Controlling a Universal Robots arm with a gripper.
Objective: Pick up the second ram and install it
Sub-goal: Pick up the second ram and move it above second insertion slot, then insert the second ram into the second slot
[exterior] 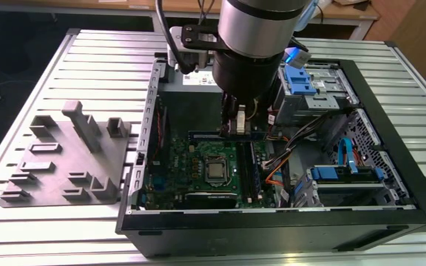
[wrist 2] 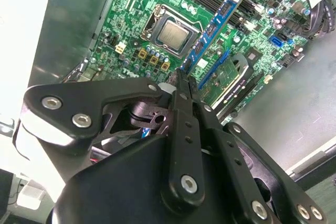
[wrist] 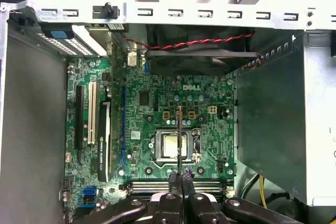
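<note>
The second ram point(wrist 2: 212, 27) is a long blue-black stick, and my gripper point(wrist 2: 181, 77) is shut on it. It hangs inside the open computer case over the green motherboard point(exterior: 191, 166), near the square processor point(exterior: 217, 170). In the first wrist view the ram point(wrist: 179, 135) is a thin edge-on line running out from my gripper point(wrist: 179, 174) across the processor point(wrist: 169, 145). The exterior view has my gripper point(exterior: 239, 130) low in the case with the ram point(exterior: 204, 134) lying crosswise to the long black memory slots point(exterior: 252, 172). The stick is above the board, not seated in a slot.
A grey fixture plate point(exterior: 65, 160) with upright holders lies on the slatted table at the exterior view's left. Inside the case are the grey power supply point(wrist: 273, 124), a graphics card point(wrist: 104, 135), drive cages point(exterior: 313, 83) with blue latches, and loose cables point(exterior: 287, 155) beside the slots.
</note>
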